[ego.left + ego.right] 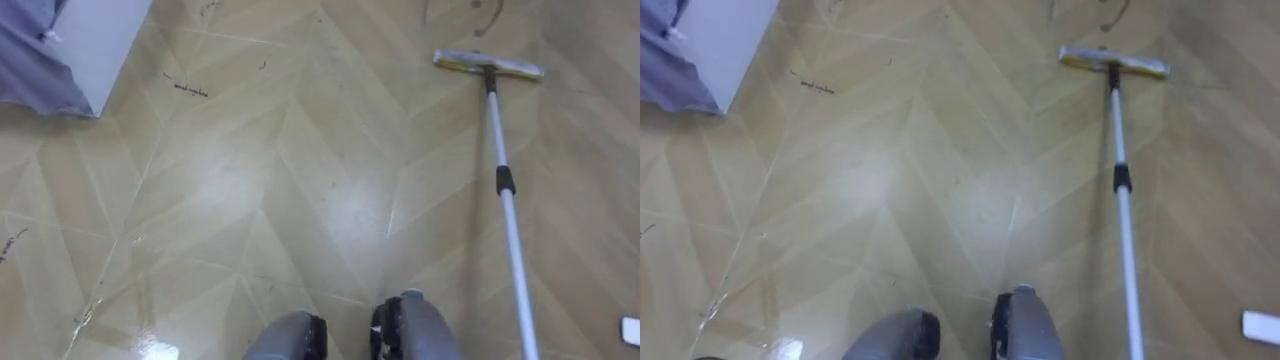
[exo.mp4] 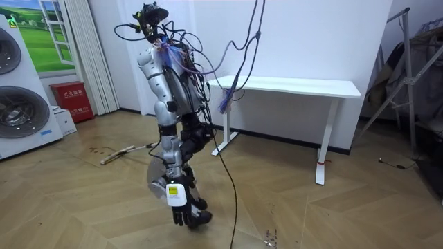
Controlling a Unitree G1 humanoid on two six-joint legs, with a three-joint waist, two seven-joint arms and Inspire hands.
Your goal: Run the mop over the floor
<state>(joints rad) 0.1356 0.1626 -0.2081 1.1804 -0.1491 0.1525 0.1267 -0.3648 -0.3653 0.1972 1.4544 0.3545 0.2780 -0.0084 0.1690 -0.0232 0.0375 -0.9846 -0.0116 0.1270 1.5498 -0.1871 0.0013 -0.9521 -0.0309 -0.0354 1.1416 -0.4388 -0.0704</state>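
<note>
The robot stands upright on the wooden floor, near a white table (image 2: 291, 86). Its left arm hangs straight down by its leg, and the left hand (image 2: 181, 211) sits low with its fingers relaxed and pointing at the floor, holding nothing. The mop (image 1: 503, 180) rests with its head on the floor, ahead and to the robot's right. Its head (image 1: 488, 64) is the farther end, and its pole slants up off the floor toward the robot.
</note>
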